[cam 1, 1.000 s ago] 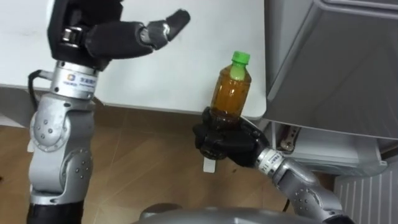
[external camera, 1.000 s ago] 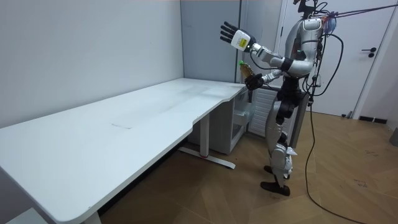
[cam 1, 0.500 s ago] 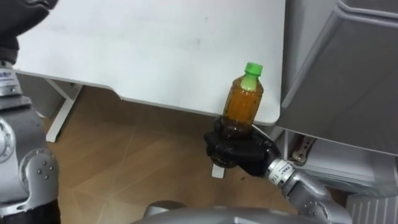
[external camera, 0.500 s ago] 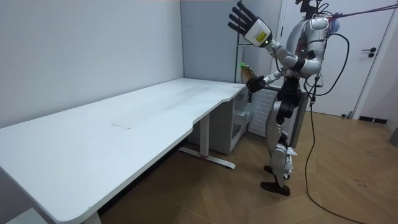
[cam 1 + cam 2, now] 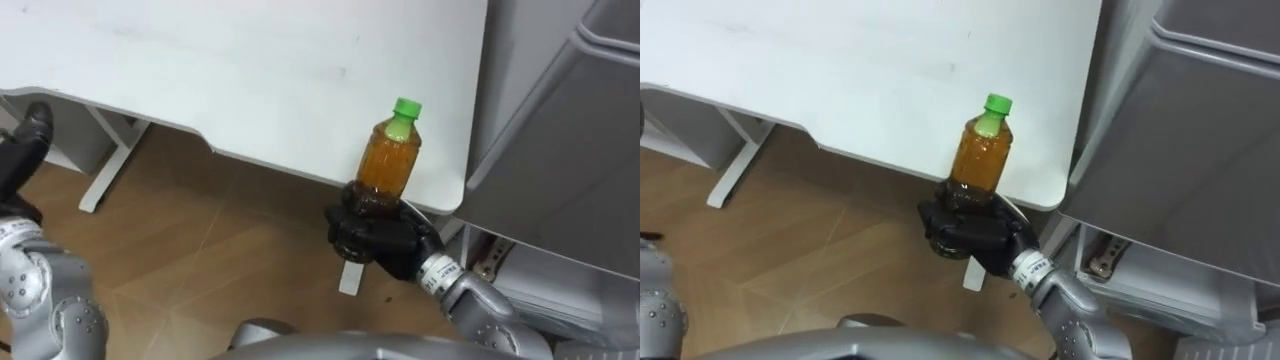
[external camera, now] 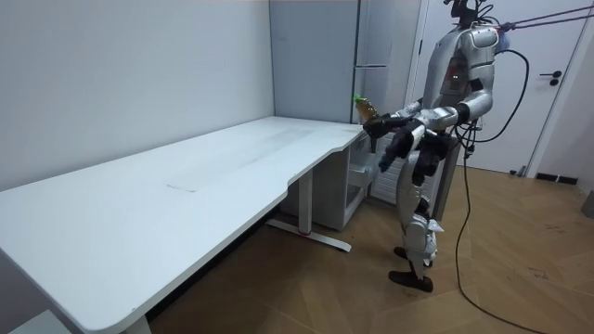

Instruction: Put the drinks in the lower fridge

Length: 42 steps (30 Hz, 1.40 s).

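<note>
I start from the white table (image 5: 250, 60), my landmark. The robot stands at its end, on the room view's right, facing it. The grey fridge (image 5: 570, 140) stands just beside that same end of the table, on the robot's right. Below the table's edge lies wooden floor (image 5: 200, 250).

The right hand (image 5: 372, 236) sits just off the table's rounded corner, fingers curled tight round the base of the drink bottle (image 5: 388, 152). The bottle is upright, amber inside with a green cap, clear of the tabletop and near the fridge. The left hand (image 5: 24, 145) hangs low off the table's edge on the robot's left, fingers loose and holding nothing.

I judge this as the carry step: bottle picked up, not yet stowed. Next I need to turn toward the fridge and bend to bring the bottle down to the lower compartment. I cannot tell whether that door stands open. If it is shut, the free hand must open it first.
</note>
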Motion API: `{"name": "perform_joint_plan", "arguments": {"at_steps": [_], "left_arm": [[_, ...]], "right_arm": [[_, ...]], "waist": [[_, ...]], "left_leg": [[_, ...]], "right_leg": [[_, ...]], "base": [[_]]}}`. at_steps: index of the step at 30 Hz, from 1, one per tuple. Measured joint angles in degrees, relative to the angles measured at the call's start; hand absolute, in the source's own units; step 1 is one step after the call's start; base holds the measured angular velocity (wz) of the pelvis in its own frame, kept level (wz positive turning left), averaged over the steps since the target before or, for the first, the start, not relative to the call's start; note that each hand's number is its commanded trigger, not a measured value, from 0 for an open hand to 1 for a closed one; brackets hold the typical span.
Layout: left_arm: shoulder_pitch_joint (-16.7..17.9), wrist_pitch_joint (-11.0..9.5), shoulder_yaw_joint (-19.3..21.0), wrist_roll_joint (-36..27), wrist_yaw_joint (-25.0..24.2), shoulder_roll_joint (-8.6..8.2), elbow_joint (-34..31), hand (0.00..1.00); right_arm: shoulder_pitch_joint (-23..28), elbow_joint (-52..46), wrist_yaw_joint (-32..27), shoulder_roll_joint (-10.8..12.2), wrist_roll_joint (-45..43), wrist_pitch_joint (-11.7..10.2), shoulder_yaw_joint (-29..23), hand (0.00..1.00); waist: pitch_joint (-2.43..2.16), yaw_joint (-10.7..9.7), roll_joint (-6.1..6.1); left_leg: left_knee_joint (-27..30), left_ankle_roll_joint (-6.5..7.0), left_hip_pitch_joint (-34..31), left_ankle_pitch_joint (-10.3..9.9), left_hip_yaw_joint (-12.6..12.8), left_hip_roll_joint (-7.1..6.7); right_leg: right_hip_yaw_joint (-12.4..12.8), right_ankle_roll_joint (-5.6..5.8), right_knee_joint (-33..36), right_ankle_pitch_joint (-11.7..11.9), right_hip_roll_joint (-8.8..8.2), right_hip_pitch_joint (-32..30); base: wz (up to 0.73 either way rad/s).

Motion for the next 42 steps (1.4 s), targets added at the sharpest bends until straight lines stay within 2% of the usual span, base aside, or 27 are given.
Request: {"name": "perform_joint_plan", "arguments": {"at_steps": [2, 4, 7, 10, 13, 14, 17, 20, 23, 25, 28, 32, 36, 38, 42], "left_arm": [[0.60, 0.05, -3.90, -0.05, 1.50, 0.01, 6.91, 0.00], [0.57, 0.32, -6.02, -0.01, 1.90, 0.02, 12.48, 0.00], [0.73, 0.81, -7.64, -0.09, 1.85, 0.05, 20.31, 0.00], [0.88, 1.28, -10.10, -0.35, 1.15, 0.36, 29.08, 0.00], [0.92, 2.97, -14.67, -3.31, -1.20, 1.59, 36.78, 0.00], [1.03, 3.74, -16.41, -5.01, -2.42, 1.64, 39.21, 0.00], [1.19, 6.29, -18.86, -4.96, -6.24, 1.60, 44.26, 0.00], [1.21, 8.55, -18.94, -4.96, -9.54, 1.53, 47.80, 0.00], [1.30, 9.50, -19.26, -4.40, -11.78, 1.57, 49.80, 0.00], [1.33, 10.33, -19.92, -3.82, -13.84, 1.55, 50.26, 0.00], [1.17, 10.77, -20.75, 0.09, -16.45, 1.46, 50.52, 0.00], [-0.82, 11.04, -21.20, 5.54, -18.27, 0.79, 52.79, 0.00], [-1.97, 11.07, -22.20, 7.09, -18.88, 0.31, 55.14, 0.00], [-2.33, 11.08, -22.15, 7.63, -19.94, -0.11, 55.76, 0.00], [-2.45, 11.18, -22.12, 9.22, -21.88, -0.49, 55.90, 0.00]], "right_arm": [[-0.05, 0.00, -1.81, -0.14, 0.35, 0.17, 1.39, 1.00], [-0.38, 0.00, -2.76, -0.17, 1.26, 0.53, 2.52, 1.00], [-0.59, 0.00, -3.27, -0.19, 2.48, 0.71, 3.07, 1.00], [-1.46, 0.03, -4.36, -1.51, 5.92, 0.73, 3.61, 1.00], [-2.82, 0.04, -4.76, -2.98, 11.72, 0.88, 5.67, 1.00], [-3.65, 0.32, -4.98, -3.23, 12.23, 0.89, 6.53, 1.00], [-4.43, 1.13, -5.24, -3.32, 11.75, 1.23, 7.04, 1.00], [-4.82, 1.92, -5.89, -3.57, 11.27, 2.30, 6.95, 1.00], [-4.89, 1.81, -6.54, -4.01, 10.91, 2.96, 6.82, 1.00], [-5.09, 1.61, -6.67, -4.66, 9.74, 3.20, 6.74, 1.00], [-5.99, 1.61, -6.97, -4.75, 5.65, 3.54, 6.71, 1.00], [-6.25, 1.15, -8.57, -4.55, -1.39, 3.54, 6.47, 1.00], [-6.23, -0.92, -10.41, -4.48, -9.63, 3.58, 6.25, 1.00], [-5.53, -2.63, -10.97, -4.42, -13.81, 3.59, 4.84, 1.00], [-4.54, -4.68, -12.12, -4.48, -18.47, 3.59, 2.95, 1.00]], "waist": [[0.07, 0.07, -0.25], [0.05, 0.01, -0.58], [0.00, 0.23, -1.18], [0.04, 0.54, -1.20], [0.22, 0.03, -1.39], [0.26, -0.21, -1.35], [0.30, -0.49, -1.38], [0.31, -1.41, -1.37], [0.30, -2.33, -1.30], [0.31, -3.77, -1.38], [0.33, -5.24, -1.32], [0.33, -7.11, -1.32], [0.41, -8.96, -1.21], [0.47, -10.52, -1.12], [0.67, -12.38, -0.75]], "left_leg": [[-0.02, 0.00, -0.20, 0.00, 0.03, 0.02], [-0.08, -0.01, -0.20, 0.00, 0.06, 0.06], [-0.47, -0.02, 0.08, 0.01, 0.36, 0.17], [-0.61, 0.01, 0.15, -0.01, 0.95, 0.12], [-0.63, 0.03, -0.05, -0.02, 0.77, 0.08], [-0.60, 0.03, -0.10, -0.02, 0.76, 0.08], [-0.58, 0.02, -0.22, -0.02, 0.81, 0.12], [-0.26, 0.04, -1.17, -0.01, 0.83, 0.07], [-0.21, 0.12, -1.80, 0.04, 0.91, 0.02], [0.03, 0.17, -2.49, 0.08, 0.84, 0.01], [0.04, 0.23, -2.67, 0.15, 0.99, 0.02], [0.02, 0.26, -2.54, 0.18, 1.18, 0.02], [-0.03, 0.28, -2.54, 0.18, 1.59, 0.07], [-0.03, 0.41, -2.82, 0.25, 1.74, 0.03], [-0.04, 0.63, -2.89, 0.38, 1.92, -0.07]], "right_leg": [[0.06, 0.00, -0.03, 0.00, 0.06, -0.23], [0.06, 0.00, -0.04, 0.00, 0.10, -0.30], [0.14, 0.00, 0.02, 0.00, 0.15, -0.41], [0.22, -0.01, -0.06, 0.02, 0.06, -0.17], [0.02, -0.01, -0.14, 0.03, 0.01, -0.22], [0.03, -0.01, -0.13, 0.03, 0.02, -0.27], [0.09, -0.03, -0.11, 0.04, 0.08, -0.70], [0.16, -0.07, -0.01, 0.07, 0.02, -1.19], [0.26, -0.07, 0.19, 0.07, -0.06, -1.85], [0.01, -0.06, 0.25, 0.07, -0.12, -2.30], [0.16, -0.05, 0.15, 0.12, -0.13, -2.41], [0.45, -0.03, 0.12, 0.18, -0.10, -2.35], [1.62, 0.02, 0.11, 0.39, 0.10, -2.61], [1.73, 0.10, 0.13, 0.53, 0.02, -2.95], [1.99, 0.27, 0.10, 0.89, -0.03, -3.12]], "base": [[0.00], [0.00], [-0.04], [-0.08], [0.00], [0.00], [0.00], [0.00], [0.00], [0.06], [0.02], [-0.01], [-0.09], [-0.03], [-0.02]]}}
